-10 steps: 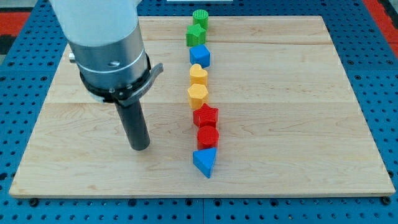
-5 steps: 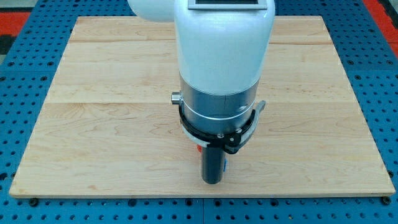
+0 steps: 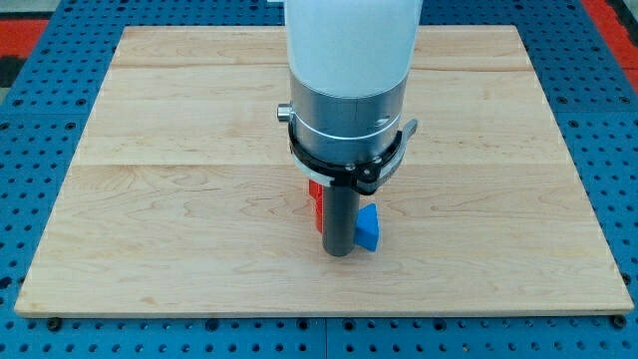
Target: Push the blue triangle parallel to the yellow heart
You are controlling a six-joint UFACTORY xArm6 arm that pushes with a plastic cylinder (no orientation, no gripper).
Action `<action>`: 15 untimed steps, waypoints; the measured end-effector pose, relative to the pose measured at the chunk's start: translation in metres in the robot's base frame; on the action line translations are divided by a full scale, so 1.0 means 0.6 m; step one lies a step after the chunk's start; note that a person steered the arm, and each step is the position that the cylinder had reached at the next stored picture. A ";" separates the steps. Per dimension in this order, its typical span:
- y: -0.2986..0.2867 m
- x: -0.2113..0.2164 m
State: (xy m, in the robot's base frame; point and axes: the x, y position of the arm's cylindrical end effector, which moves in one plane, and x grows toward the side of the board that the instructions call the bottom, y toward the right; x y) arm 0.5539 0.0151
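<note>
My arm stands over the middle of the wooden board (image 3: 150,179) and hides most of the column of blocks. My tip (image 3: 339,255) rests on the board near the view's bottom centre. The blue triangle (image 3: 369,227) shows just to the right of the rod, touching or nearly touching it. A sliver of a red block (image 3: 315,204) shows at the rod's left side. The yellow heart, the other yellow block, the blue block and the green blocks are hidden behind the arm.
The board lies on a blue pegboard surface (image 3: 40,120). The board's bottom edge (image 3: 319,314) runs a short way below my tip.
My arm swung from the board's left to its centre, covering the column. The tip then moved slightly up the view, and the blue triangle now sits to the rod's right, shifted right and upward.
</note>
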 end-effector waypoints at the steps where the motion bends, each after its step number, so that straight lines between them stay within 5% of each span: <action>1: 0.031 -0.003; 5: 0.132 -0.044; 8: 0.190 -0.187; 15: 0.103 -0.226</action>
State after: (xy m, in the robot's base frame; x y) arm 0.4181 0.0770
